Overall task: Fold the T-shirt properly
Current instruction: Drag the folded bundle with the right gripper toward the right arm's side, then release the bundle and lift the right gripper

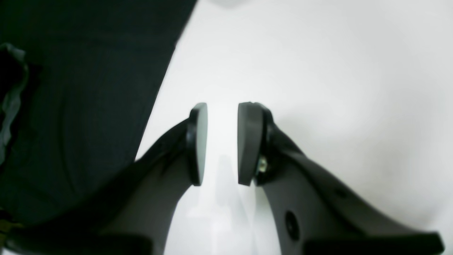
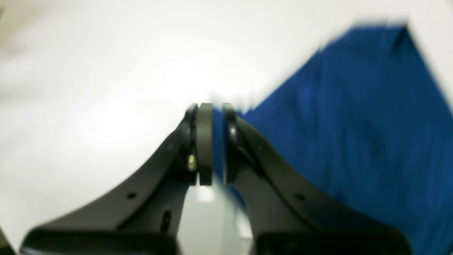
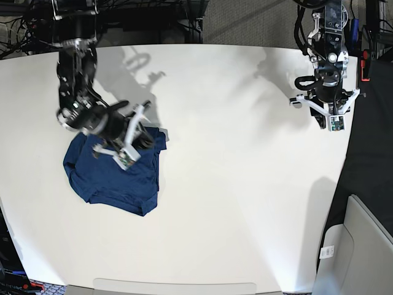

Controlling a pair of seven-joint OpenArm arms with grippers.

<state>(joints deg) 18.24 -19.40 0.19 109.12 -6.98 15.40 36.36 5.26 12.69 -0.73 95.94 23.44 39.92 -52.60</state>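
Observation:
The T-shirt (image 3: 113, 175) lies as a rumpled dark blue bundle on the left part of the white table (image 3: 233, 184). My right gripper (image 3: 149, 134) is at the bundle's upper right corner. The blurred right wrist view shows that gripper (image 2: 216, 141) shut and empty above the blue T-shirt (image 2: 354, 124), which spreads off to the right. My left gripper (image 3: 324, 104) hangs far from it, near the table's right edge. In the left wrist view the gripper (image 1: 222, 117) is open, with only white table between its pads.
The dark floor (image 1: 70, 106) past the table's right edge shows on the left of the left wrist view. A pale grey bin (image 3: 362, 246) stands off the table at the lower right. Cables and arm bases line the far edge.

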